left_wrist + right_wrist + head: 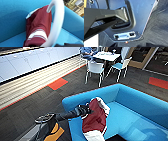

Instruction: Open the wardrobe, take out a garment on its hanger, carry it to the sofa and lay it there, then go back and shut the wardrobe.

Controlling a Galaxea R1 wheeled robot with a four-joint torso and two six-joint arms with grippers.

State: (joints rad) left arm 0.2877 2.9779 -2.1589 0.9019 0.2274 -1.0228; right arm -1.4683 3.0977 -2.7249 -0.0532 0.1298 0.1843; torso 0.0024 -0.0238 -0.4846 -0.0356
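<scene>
Maroon garment [95, 119] hangs at the sofa [140, 104] arm, at 6 o'clock in the head view, held by its white hanger [56, 23] in the left claw [87, 110]; lower it flat onto the seat cushion before releasing, avoiding bunching.
</scene>
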